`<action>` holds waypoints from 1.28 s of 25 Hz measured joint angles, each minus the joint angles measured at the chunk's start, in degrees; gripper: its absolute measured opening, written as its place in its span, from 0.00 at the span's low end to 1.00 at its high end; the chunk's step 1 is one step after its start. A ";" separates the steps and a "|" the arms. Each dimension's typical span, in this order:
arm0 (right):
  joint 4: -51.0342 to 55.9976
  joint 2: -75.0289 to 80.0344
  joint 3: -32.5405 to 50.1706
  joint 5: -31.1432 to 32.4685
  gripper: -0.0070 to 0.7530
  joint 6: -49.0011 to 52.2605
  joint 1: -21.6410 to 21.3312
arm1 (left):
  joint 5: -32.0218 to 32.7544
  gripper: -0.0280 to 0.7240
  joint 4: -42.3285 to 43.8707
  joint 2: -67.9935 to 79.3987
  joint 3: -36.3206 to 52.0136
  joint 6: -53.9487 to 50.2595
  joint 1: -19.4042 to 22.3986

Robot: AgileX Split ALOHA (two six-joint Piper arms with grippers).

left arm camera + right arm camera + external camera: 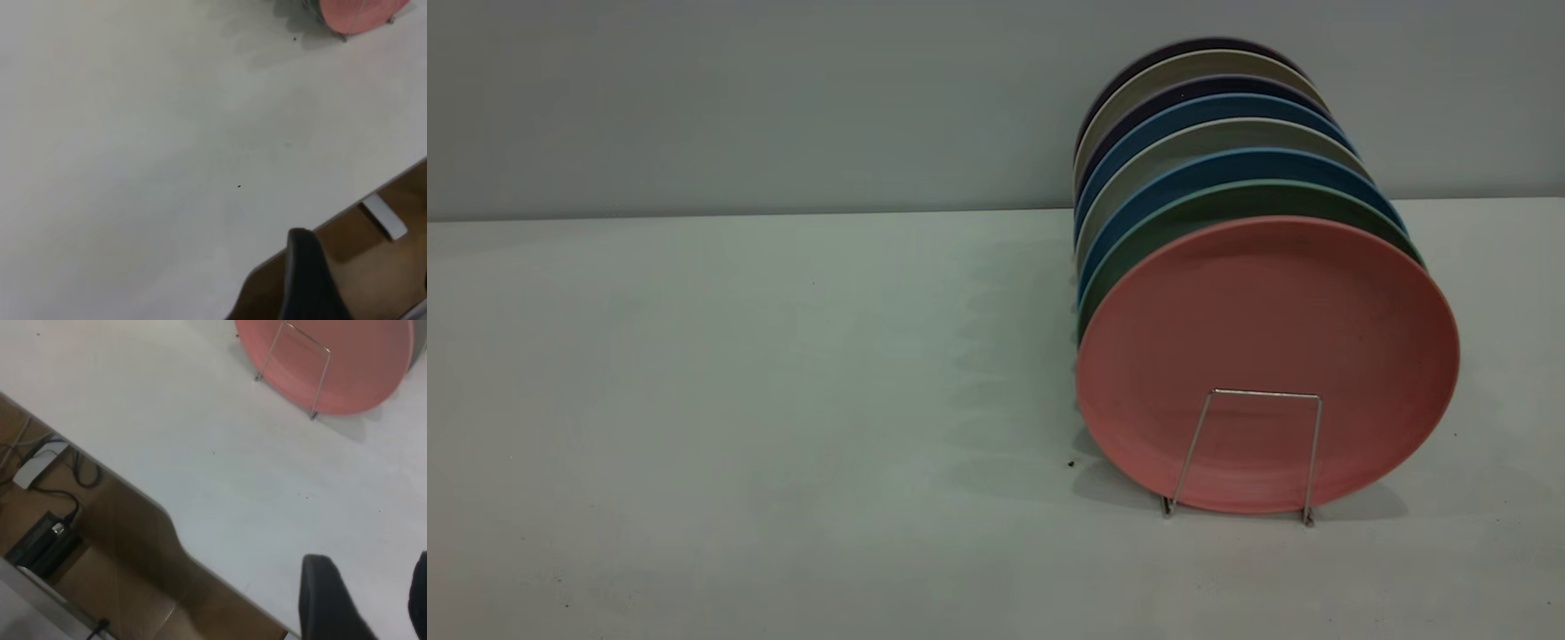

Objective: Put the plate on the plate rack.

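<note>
Both grippers are kept back near the table's edge, well apart from the plates. Of the right gripper [373,600], two dark fingers are seen in its wrist view with a clear gap between them, spread apart with nothing held. Of the left gripper [313,280], only one dark finger [308,277] is shown, so it cannot be told how far it is spread; nothing is seen in its grasp.

A pale table [738,400] is shown across the exterior view, with a plain wall [738,98] behind it. At the right of that view a row of plates is stood on edge, one behind another. At the back, grey and dark plates [1192,71] are ranked, then blue plates [1200,111] and a teal-green plate [1209,209]. The salmon-pink plate [1272,347] is placed foremost in the row, upright and leaning slightly back, its lower edge resting by the table. The plate rack [1258,449] is seen as a thin wire loop standing just in front of the pink plate.
</note>
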 joint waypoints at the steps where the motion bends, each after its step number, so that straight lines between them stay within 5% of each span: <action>1: 0.00 0.00 0.00 0.00 0.43 0.00 0.00 | 0.06 0.64 0.00 0.00 0.06 0.98 0.00; 32: -0.06 0.00 0.00 0.00 0.33 0.00 0.00 | -0.14 0.64 -0.56 0.00 0.90 1.15 0.00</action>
